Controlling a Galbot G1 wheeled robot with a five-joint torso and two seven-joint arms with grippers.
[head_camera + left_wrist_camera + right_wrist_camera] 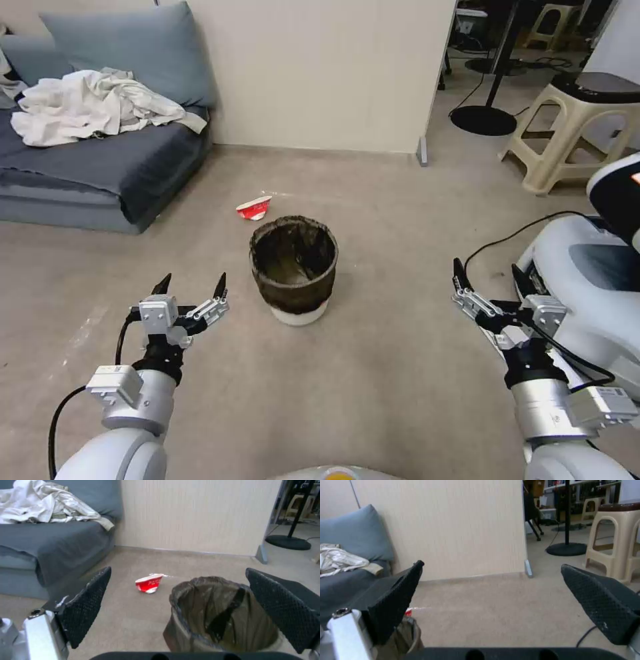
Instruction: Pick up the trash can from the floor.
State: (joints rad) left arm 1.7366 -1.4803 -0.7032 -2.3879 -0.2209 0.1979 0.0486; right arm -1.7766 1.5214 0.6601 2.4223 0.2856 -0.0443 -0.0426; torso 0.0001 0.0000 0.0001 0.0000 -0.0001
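Trash can: the trash can (294, 269) stands upright on the floor (373, 373) at the centre of the head view, its dark bag folded over the rim and a band of white plastic showing at the base.
Risk, grip: the bag looks loose and slippery, so a hand pinching only the liner could slide off or pull the bag out instead of lifting the can.
Risk, tipping: the can looks light; a finger bumping the rim on the way in could push it over or skate it across the floor.
Risk, wrong target: a crushed red-and-white cup (254, 208) lies just behind the can, toward the upper left, close enough to be nudged.
Left hand: the left hand (191, 285), lower left of the head view, is spread wide, empty, touching nothing; it is near the can's left side.
Right hand: the right hand (488, 279), lower right, is also wide open and empty, well apart from the can.
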